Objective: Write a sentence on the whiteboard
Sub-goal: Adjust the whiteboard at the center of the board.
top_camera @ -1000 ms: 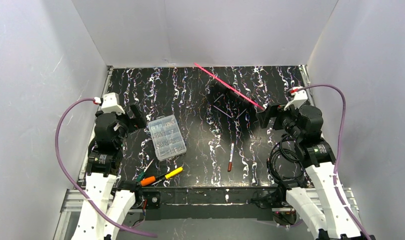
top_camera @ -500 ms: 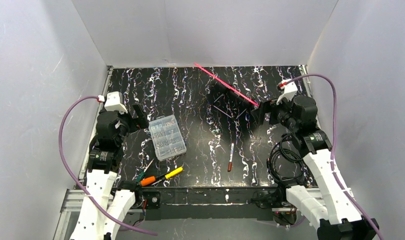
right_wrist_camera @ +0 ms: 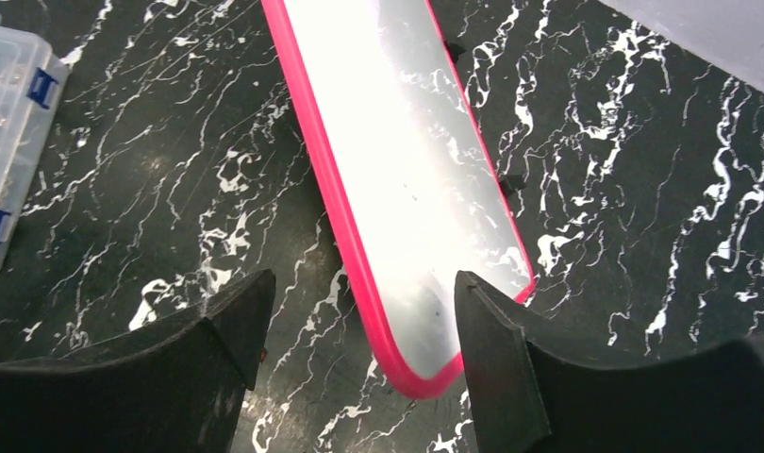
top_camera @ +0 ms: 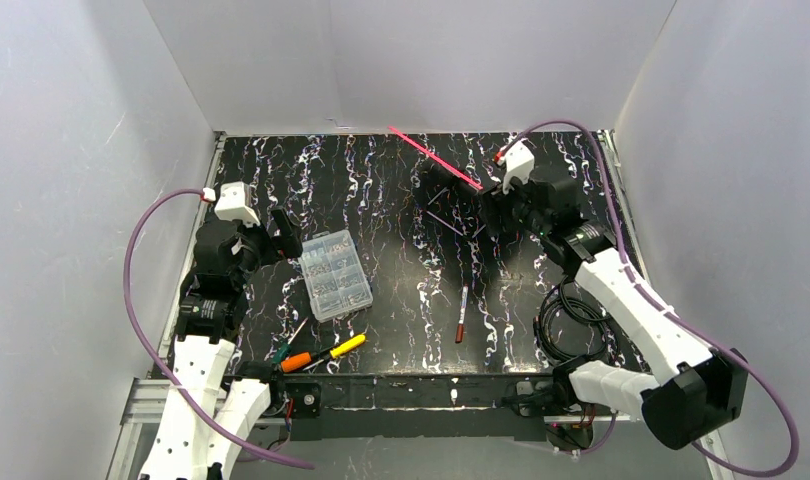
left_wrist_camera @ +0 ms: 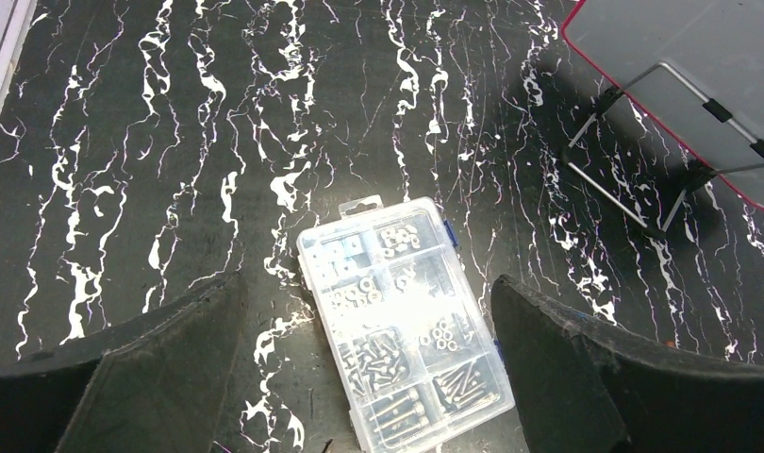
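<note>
The whiteboard (top_camera: 436,157) stands tilted on a wire stand at the back middle and shows edge-on as a pink-red line. Up close, the whiteboard (right_wrist_camera: 406,170) has a white face bright with glare and a pink-red rim. The sentence is not in view. My right gripper (top_camera: 491,205) is at the board's near end. My right gripper (right_wrist_camera: 364,288) is open, with one finger on each side of the board's rounded corner and a gap on the left. My left gripper (top_camera: 281,225) hangs open over the clear organizer box (left_wrist_camera: 406,321); my left gripper (left_wrist_camera: 364,281) holds nothing.
A marker (top_camera: 462,312) with a dark red cap lies on the black marbled table in front of the board. The organizer box (top_camera: 332,274) sits left of middle. Screwdrivers (top_camera: 321,352) lie near the front edge. The wire stand (left_wrist_camera: 633,189) props the board. Cables (top_camera: 566,320) coil at the right.
My right arm has swung left and forward, from right of the board to its near corner, with its fingers coming slightly closer together. The left arm has shifted slightly to the right.
</note>
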